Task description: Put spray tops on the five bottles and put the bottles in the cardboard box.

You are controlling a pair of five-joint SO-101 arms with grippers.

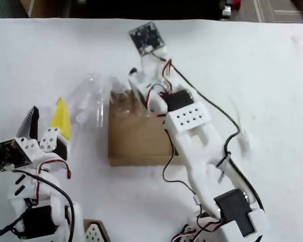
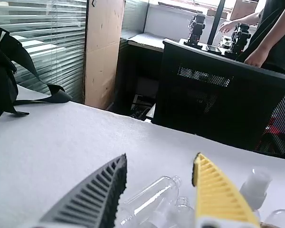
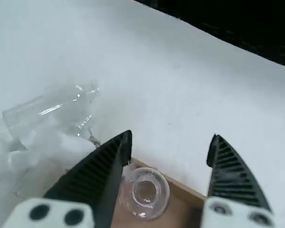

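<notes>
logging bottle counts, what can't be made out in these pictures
High view: the right arm over the brown cardboard box hides part of its inside, so bottles within can't be counted.
High view: the clear plastic bottles beside the box blur together.
Left wrist view: the bottle under the white spray top is cut off by the bottom edge and the yellow finger.

You have no text, label, number or sign that can be read here. The cardboard box [image 1: 136,143] shows you plain brown board, and the clear bottles [image 3: 47,107] carry no legible print. Any marking on the circuit board [image 1: 146,36] at the arm's wrist is too small for you to make out.
</notes>
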